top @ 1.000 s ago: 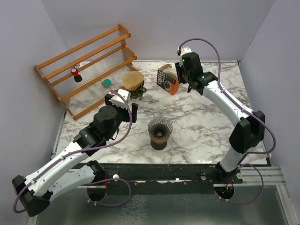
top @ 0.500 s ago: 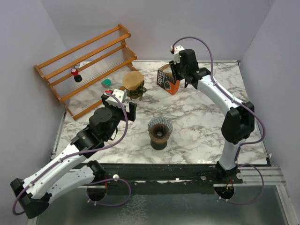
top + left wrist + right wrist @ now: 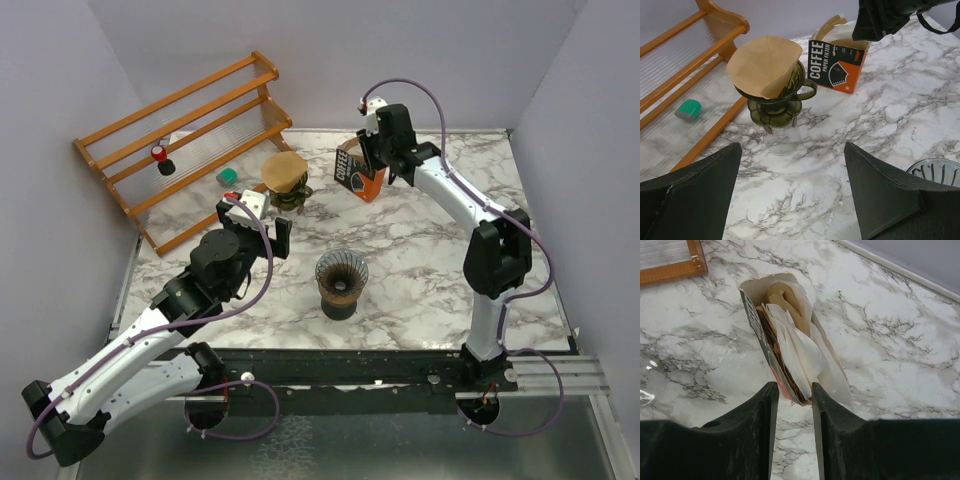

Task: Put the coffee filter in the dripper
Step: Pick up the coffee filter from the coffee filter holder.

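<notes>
**A:** What's the setting?
**B:** A white marble table (image 3: 420,260) with pale lilac walls (image 3: 330,60) around it and a wooden rack (image 3: 180,130) at the back left.
**A:** And the containers?
**B:** An orange-and-black filter box (image 3: 837,65) stands open, packed with paper filters (image 3: 795,350). A brown filter (image 3: 762,62) sits in the green dripper (image 3: 775,102) near the rack. The ribbed dripper (image 3: 341,272) stands mid-table.
**A:** Grippers?
**B:** The left gripper (image 3: 792,165) is spread wide and holds nothing. The right gripper (image 3: 794,390) hangs over the box, its fingers narrowly parted and gripping nothing.
</notes>
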